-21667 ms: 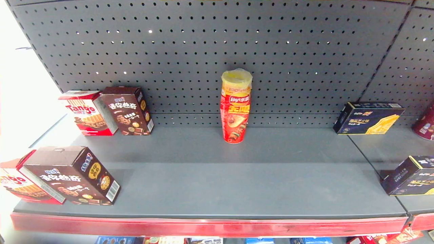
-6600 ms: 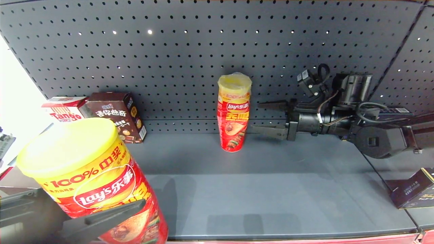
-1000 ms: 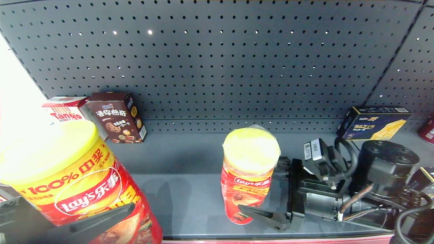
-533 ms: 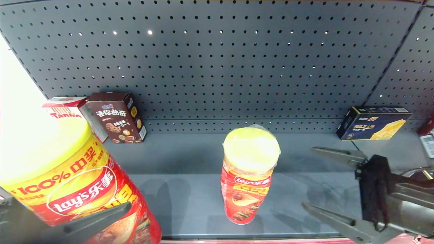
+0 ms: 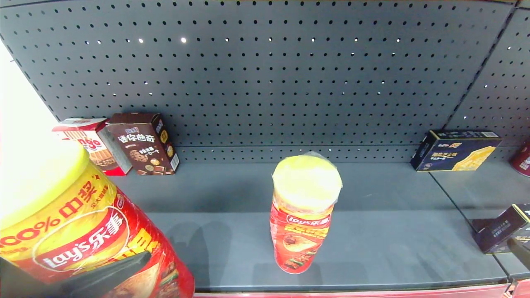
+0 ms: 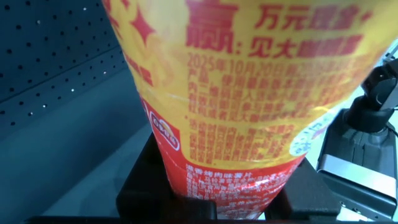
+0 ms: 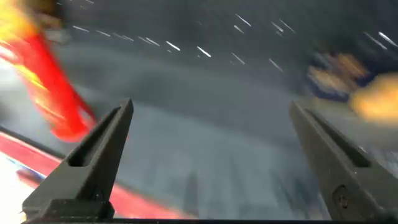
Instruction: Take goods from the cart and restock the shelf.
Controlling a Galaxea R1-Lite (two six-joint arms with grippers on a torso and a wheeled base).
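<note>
Both chip cans wear the same label: a yellow band above, red below, with a round logo badge, large lettering and a picture of food. The print is not read off here.

The held can point(image 5: 78, 231) fills the head view at 8 o'clock, tilted, with its yellow lid towards 10 o'clock. The left gripper point(image 5: 62, 269) is clamped round its lower body, and one dark finger point(image 5: 112, 268) lies across the red part. In the left wrist view, rows of small red print cover the can's point(image 6: 249, 93) yellow band, and its base sits down against the gripper point(image 6: 193, 202).

The right gripper point(image 7: 211, 162) has its two fingers spread wide and holds nothing. Bare shelf point(image 7: 205, 143) lies between them.

The standing can point(image 5: 304, 219) is upright near the shelf's point(image 5: 393, 240) front edge, at the centre of the head view. It is at 3 o'clock from the held can, well apart from it, and nothing touches it. In the right wrist view it is a red blur point(image 7: 56, 93) beyond one fingertip point(image 7: 121, 115).

At 10 o'clock, a red and white wafer box point(image 5: 89, 145) and a brown cookie box point(image 5: 143, 142) stand side by side against the pegboard point(image 5: 265, 82). At 2 o'clock is a dark blue box point(image 5: 455, 150), and at 4 o'clock another dark box point(image 5: 499, 234).
</note>
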